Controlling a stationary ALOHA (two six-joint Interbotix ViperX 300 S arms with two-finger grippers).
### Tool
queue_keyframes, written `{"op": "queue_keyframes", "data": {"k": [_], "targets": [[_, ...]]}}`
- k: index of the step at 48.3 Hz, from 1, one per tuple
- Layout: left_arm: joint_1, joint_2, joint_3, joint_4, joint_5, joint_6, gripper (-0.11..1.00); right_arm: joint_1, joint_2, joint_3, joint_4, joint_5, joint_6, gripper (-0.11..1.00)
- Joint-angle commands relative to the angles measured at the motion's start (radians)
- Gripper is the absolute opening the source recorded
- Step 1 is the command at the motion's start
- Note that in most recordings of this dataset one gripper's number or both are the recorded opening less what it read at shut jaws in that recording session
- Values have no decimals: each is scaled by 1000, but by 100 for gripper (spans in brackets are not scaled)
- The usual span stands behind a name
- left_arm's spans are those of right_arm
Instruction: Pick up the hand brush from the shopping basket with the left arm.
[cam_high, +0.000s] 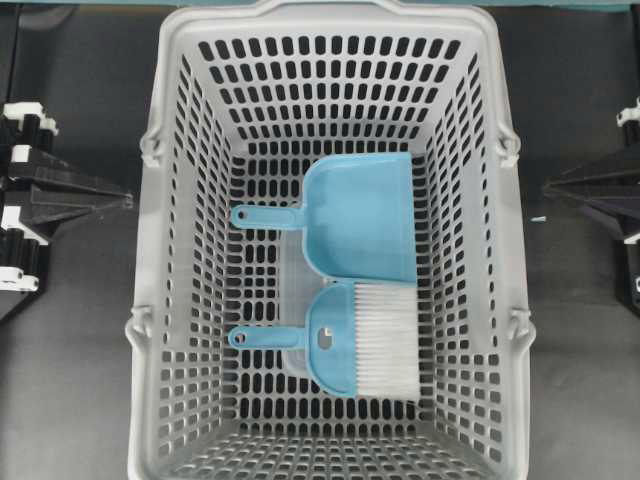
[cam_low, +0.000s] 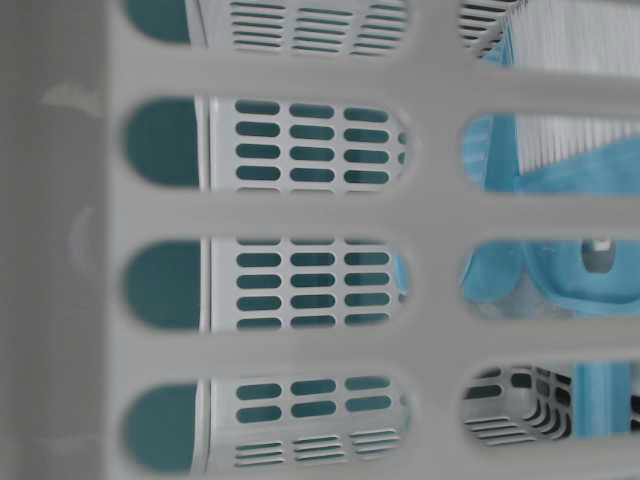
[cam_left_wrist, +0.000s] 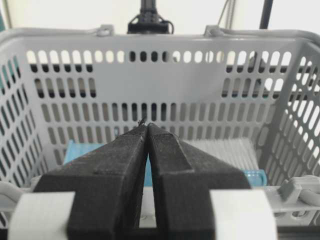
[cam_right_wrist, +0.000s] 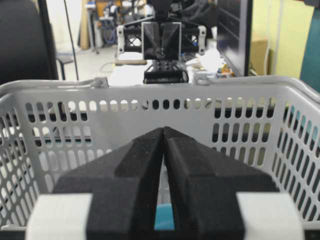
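Observation:
The hand brush (cam_high: 345, 340) lies flat on the floor of the shopping basket (cam_high: 146, 250), in its near half. Its thin ringed handle points left and its white bristles point right. My left gripper (cam_high: 128, 200) is shut and empty. It sits outside the basket's left wall, level with the rim. In the left wrist view the shut fingertips (cam_left_wrist: 146, 125) face the basket (cam_left_wrist: 160, 42), with the brush's bristles (cam_left_wrist: 225, 150) low on the right behind them. My right gripper (cam_high: 546, 187) is also shut and empty, outside the right wall. In the right wrist view the right gripper (cam_right_wrist: 163, 128) faces the basket (cam_right_wrist: 150, 92).
A light-blue dustpan (cam_high: 360, 215) lies just beyond the brush, its handle also pointing left and its scoop edge next to the bristles. The table-level view looks through the basket's slotted wall (cam_low: 300, 215) at bristles (cam_low: 575, 135). Dark table surface (cam_high: 70, 400) surrounds the basket.

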Motion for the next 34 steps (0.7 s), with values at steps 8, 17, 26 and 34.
{"op": "queue_keyframes", "data": {"k": [8, 17, 26, 34], "targets": [[-9, 14, -261, 41, 342, -31, 0, 11, 8, -18, 14, 9, 41, 0], [-55, 167, -537, 41, 693, -31, 0, 18, 11, -18, 14, 34, 72, 0], [-107, 413, -810, 41, 1011, -34, 0, 23, 9, -18, 14, 40, 72, 0], [-147, 624, -992, 41, 1192, -51, 0, 29, 8, -18, 14, 41, 72, 0]]}}
